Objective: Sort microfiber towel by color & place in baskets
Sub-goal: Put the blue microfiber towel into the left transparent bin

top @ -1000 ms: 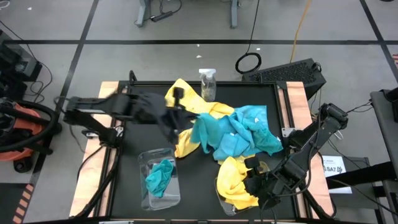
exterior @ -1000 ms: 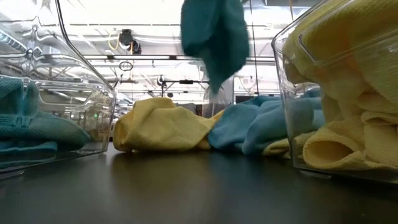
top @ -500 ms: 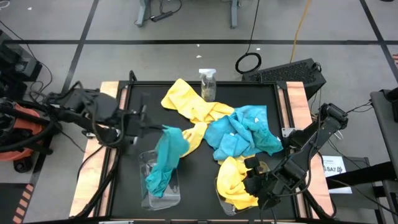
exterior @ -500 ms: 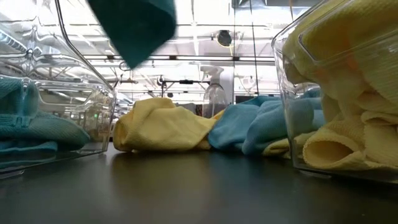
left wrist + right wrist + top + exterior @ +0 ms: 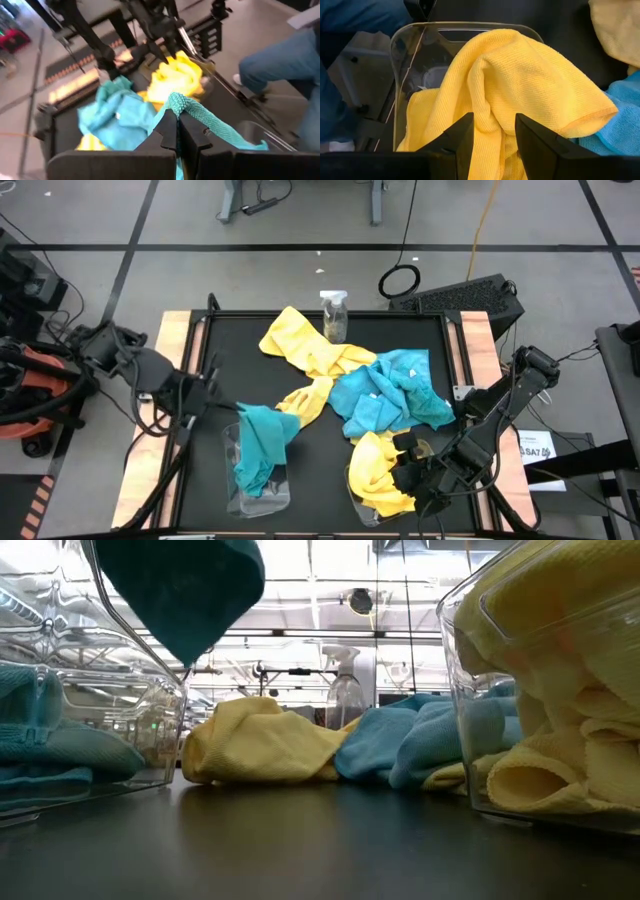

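My left gripper [image 5: 228,402] [image 5: 177,134] is shut on a turquoise towel [image 5: 262,435] [image 5: 180,590] above the left basket [image 5: 235,495] [image 5: 100,710], in which another turquoise towel lies. My right gripper [image 5: 402,470] [image 5: 492,135] is part shut around a yellow towel in the right basket [image 5: 362,512] [image 5: 405,45] [image 5: 470,780]. Yellow towels [image 5: 520,85] fill that basket and drape over its rim. A pile of yellow towels [image 5: 300,352] [image 5: 260,745] and turquoise towels [image 5: 392,395] [image 5: 410,740] lies mid-table. My left gripper pinches a bunched fold at the turquoise towel's upper end [image 5: 179,104] between its two shut fingers, coming in at a slant from the table's left. The towel is lifted clear of the pile and hangs slack below the fingers, over the left basket.
A small clear spray bottle [image 5: 334,315] [image 5: 345,685] stands upright at the table's far edge behind the pile. A person's legs [image 5: 280,65] show beside the table. Bare black tabletop [image 5: 320,480] lies between the two baskets.
My left gripper, still shut on the turquoise towel, swung from above the pile toward the table's left and near edges. The towel came clear of the pile and now hangs above the left basket.
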Action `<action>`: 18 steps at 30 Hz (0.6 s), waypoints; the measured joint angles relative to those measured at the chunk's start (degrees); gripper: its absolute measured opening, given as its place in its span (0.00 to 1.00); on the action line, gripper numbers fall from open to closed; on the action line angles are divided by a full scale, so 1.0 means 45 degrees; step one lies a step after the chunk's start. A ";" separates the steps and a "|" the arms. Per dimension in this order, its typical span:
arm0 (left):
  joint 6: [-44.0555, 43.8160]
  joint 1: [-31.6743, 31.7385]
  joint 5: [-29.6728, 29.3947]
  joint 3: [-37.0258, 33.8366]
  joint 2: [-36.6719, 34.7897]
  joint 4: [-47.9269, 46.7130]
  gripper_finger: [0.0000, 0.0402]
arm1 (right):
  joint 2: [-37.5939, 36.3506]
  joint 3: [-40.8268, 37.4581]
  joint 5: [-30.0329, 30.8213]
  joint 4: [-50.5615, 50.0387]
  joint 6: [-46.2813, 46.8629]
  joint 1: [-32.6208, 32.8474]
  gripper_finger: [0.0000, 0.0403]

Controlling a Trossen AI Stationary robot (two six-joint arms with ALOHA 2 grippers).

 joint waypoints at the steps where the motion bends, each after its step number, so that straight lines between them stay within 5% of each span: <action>1: -0.0263 -0.0083 0.0000 0.0000 0.0002 -0.0191 0.00 | 0.0000 0.0000 0.0000 -0.0004 0.0000 0.0000 0.34; 18: -0.1362 -0.1092 -0.0148 -0.0010 0.0666 -0.0736 0.00 | 0.0000 0.0000 0.0360 -0.0092 -0.0088 -0.0087 0.34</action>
